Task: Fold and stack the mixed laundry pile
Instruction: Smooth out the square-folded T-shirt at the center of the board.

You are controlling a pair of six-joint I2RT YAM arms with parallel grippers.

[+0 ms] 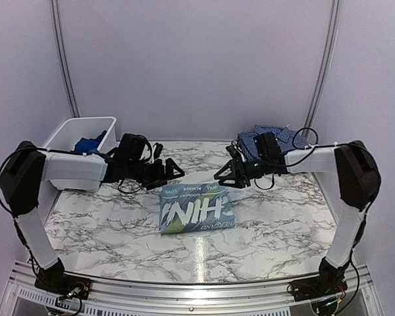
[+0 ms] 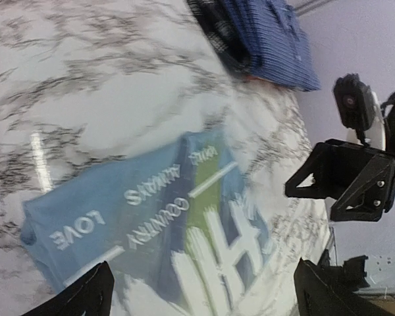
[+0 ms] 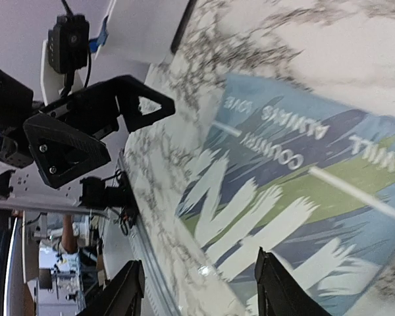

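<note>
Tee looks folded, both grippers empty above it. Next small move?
Probably bring both grippers nearer the front, over the near part of the folded T-shirt: their fingers are open and empty, and the checked shirt far right looks like the stack.

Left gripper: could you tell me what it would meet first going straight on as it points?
Most likely the folded light blue T-shirt, which fills the left wrist view ahead; depth is unclear.
</note>
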